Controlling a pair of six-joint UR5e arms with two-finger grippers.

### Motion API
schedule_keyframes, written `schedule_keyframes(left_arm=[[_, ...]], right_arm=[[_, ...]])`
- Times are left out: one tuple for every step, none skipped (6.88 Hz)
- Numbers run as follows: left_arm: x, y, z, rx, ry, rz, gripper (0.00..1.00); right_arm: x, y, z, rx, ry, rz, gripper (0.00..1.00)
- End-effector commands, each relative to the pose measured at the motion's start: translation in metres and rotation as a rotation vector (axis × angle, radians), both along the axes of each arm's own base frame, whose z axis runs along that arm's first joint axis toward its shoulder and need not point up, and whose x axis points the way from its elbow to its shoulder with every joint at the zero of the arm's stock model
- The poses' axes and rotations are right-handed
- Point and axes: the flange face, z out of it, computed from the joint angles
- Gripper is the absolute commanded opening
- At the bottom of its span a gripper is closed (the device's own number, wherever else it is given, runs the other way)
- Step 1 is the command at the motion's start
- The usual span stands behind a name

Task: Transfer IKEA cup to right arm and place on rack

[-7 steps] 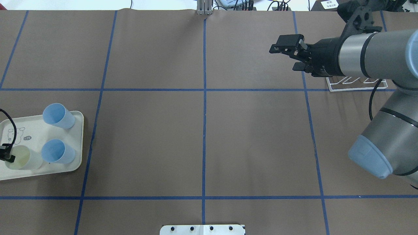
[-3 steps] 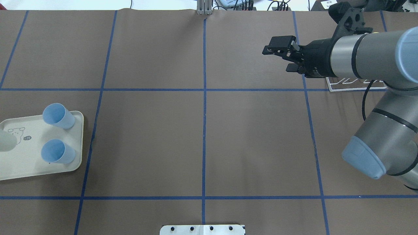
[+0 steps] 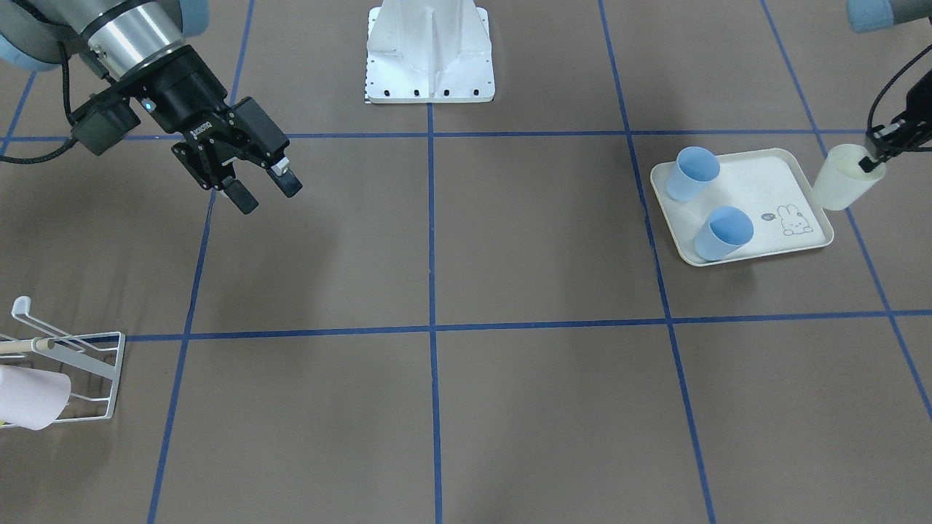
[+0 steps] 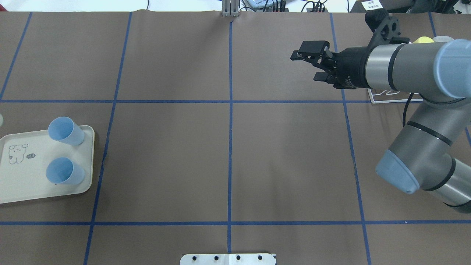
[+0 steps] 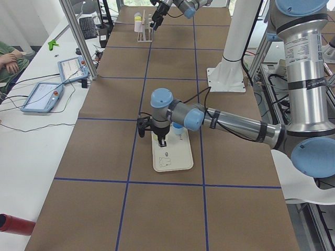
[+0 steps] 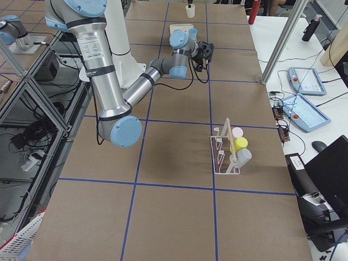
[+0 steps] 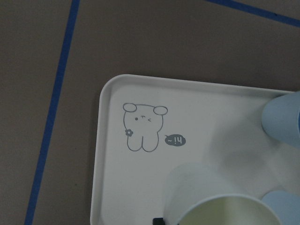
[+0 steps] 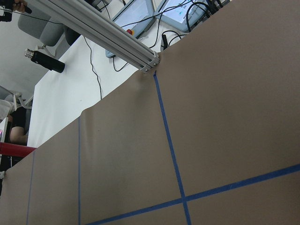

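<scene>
A cream IKEA cup (image 3: 841, 188) hangs just off the left edge of the rabbit-print tray (image 3: 772, 182), lifted clear of it. My left gripper (image 3: 869, 163) is shut on its rim. In the left wrist view the cup (image 7: 215, 199) fills the bottom of the frame above the tray (image 7: 112, 140). My right gripper (image 4: 305, 66) stands open and holds nothing, in the air over the far right part of the table, left of the rack (image 4: 386, 96). The white wire rack (image 3: 80, 364) sits at the table's right end, and a pink cup (image 3: 29, 397) hangs on it.
Two blue cups (image 4: 65, 130) (image 4: 64, 171) stand on the tray (image 4: 22, 191). The rack (image 6: 224, 155) carries pink, yellow and grey cups. The robot's white base (image 3: 429, 51) stands at the middle of the near table edge. Blue tape lines grid the brown table cover.
My left gripper has lifted the cream cup off the tray and carried it out of the overhead view's left edge. The right arm has swung a little leftward with its gripper still open.
</scene>
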Motion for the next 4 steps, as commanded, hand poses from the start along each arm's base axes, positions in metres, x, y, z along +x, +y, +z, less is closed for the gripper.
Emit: schedule_keyframes(left_arm=[[-0.009, -0.084, -0.105, 0.005, -0.069, -0.077, 0.0], [0.001, -0.106, -0.139, -0.029, -0.028, -0.194, 0.0], [0.026, -0.116, -0.171, -0.039, 0.027, -0.258, 0.0], [0.067, -0.112, -0.189, -0.03, 0.107, -0.298, 0.0]], right_arm=[[-0.007, -0.003, 0.008, -0.007, -0.056, 0.0, 1.0], [-0.008, -0.003, 0.008, -0.028, -0.069, 0.001, 1.0], [-0.007, -0.002, 0.007, -0.028, -0.073, 0.001, 1.0], [-0.008, -0.003, 0.004, -0.028, -0.08, 0.001, 1.0]])
